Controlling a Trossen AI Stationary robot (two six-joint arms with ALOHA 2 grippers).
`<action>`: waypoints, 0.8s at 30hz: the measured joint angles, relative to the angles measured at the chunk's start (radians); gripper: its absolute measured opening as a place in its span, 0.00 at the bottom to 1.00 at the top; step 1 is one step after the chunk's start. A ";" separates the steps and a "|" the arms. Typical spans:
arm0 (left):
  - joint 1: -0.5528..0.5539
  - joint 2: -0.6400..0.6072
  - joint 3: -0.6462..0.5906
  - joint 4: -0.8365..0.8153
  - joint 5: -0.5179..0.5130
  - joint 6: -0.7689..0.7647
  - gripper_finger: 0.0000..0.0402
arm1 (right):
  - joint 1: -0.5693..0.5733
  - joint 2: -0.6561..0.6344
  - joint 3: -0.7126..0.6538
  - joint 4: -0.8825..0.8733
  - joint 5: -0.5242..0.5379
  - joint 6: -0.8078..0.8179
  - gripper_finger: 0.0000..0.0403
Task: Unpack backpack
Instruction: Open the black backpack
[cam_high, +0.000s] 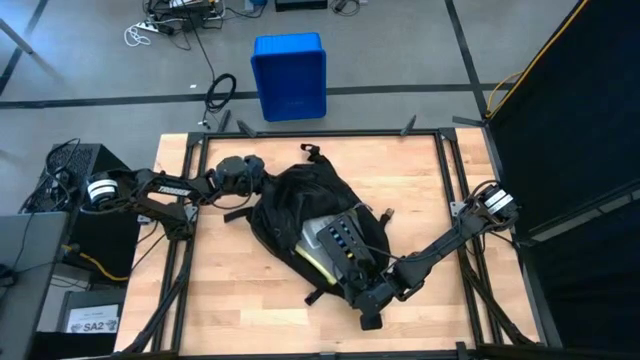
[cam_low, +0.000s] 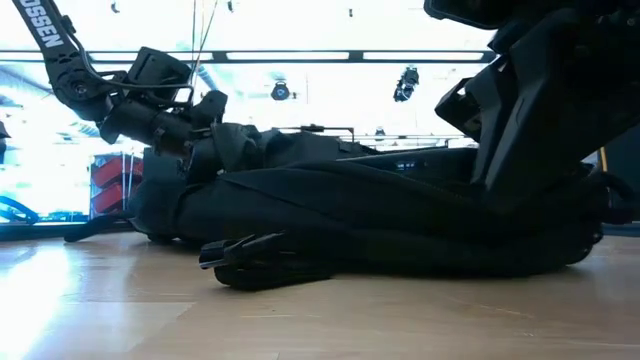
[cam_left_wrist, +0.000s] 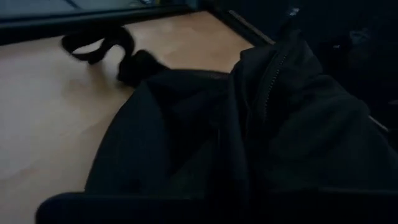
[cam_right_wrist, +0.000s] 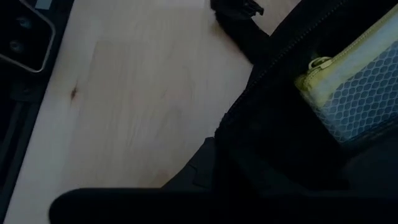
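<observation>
backpack (cam_high: 290, 215) lies flat mid-table (cam_high: 420, 180), mouth open. my right gripper (cam_high: 372, 295) has its jaws clamped on the near rim, left gripper (cam_high: 245, 172) at the far edge — can't tell its jaws. fabric's slippery — rim could slip out.

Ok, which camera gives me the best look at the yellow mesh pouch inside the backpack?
The right wrist view: the pouch fills the corner, yellow edging, zip pull and mesh clear inside the open backpack. The high view shows it small among other contents. The low and left wrist views show only black fabric.
</observation>
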 joint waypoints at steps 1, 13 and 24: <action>-0.010 0.000 0.000 0.002 0.004 0.006 0.14 | 0.001 0.000 0.000 0.001 -0.006 0.000 0.00; -0.027 0.001 0.000 0.289 -0.041 0.007 0.44 | 0.002 0.000 0.000 0.006 -0.009 -0.006 0.00; -0.024 -0.004 0.004 0.848 -0.178 -0.094 0.53 | 0.003 0.000 0.000 0.008 -0.008 -0.006 0.00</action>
